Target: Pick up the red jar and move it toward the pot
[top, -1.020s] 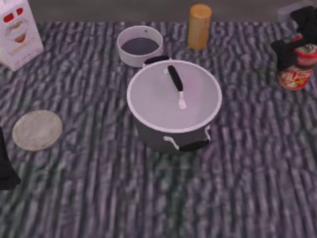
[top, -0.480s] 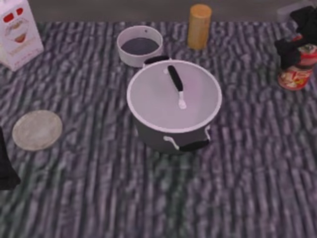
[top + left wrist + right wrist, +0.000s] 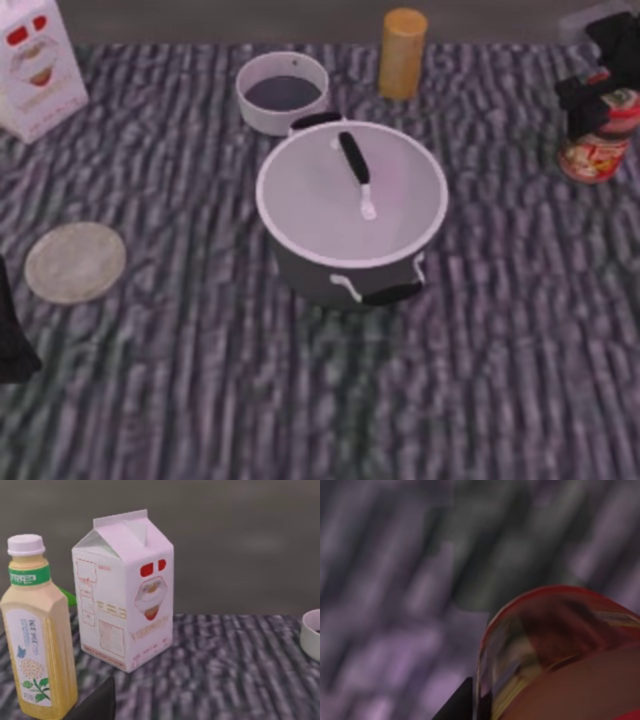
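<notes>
The red jar (image 3: 597,150), with a red lid and a red, yellow and white label, stands at the far right of the table. My right gripper (image 3: 603,104) comes down over its top and is shut on the jar. In the right wrist view the jar (image 3: 555,645) fills the near corner, with a dark fingertip (image 3: 460,705) pressed against its side. The pot (image 3: 350,205), dark grey with a pale lid and black handles, sits at the table's centre, well left of the jar. My left gripper (image 3: 10,335) is parked at the left edge.
A white-walled bowl (image 3: 283,92) and an orange-yellow cylinder (image 3: 402,52) stand behind the pot. A milk carton (image 3: 35,65) is at the back left and a pale round disc (image 3: 75,262) at the left. The left wrist view shows the carton (image 3: 125,590) and a juice bottle (image 3: 35,630).
The right gripper's finger has drawn in against the jar's side. The jar has stayed almost where it was. The left arm has not moved.
</notes>
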`<state>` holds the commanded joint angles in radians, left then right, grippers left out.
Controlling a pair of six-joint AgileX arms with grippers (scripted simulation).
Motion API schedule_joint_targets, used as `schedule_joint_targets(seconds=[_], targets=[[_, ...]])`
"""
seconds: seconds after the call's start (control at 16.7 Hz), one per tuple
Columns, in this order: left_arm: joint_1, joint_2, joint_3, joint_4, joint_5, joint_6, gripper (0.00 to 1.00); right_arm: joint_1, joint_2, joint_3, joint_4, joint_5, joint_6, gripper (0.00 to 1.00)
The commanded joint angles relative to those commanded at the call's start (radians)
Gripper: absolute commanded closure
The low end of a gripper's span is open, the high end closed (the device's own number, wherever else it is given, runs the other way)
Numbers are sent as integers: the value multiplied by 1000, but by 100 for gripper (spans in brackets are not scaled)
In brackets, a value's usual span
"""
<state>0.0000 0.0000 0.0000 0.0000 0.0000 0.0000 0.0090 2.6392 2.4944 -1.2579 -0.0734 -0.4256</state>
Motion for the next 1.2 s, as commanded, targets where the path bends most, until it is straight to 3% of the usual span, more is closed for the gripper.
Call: schedule_joint_targets(seconds=[0.66,1.2], targets=[[0,0,0,0,0,0,0,-3,-15,-15,0,-1,2,100],[0,0,0,0,0,0,0,10,-452,-459,10,-5,5,100]])
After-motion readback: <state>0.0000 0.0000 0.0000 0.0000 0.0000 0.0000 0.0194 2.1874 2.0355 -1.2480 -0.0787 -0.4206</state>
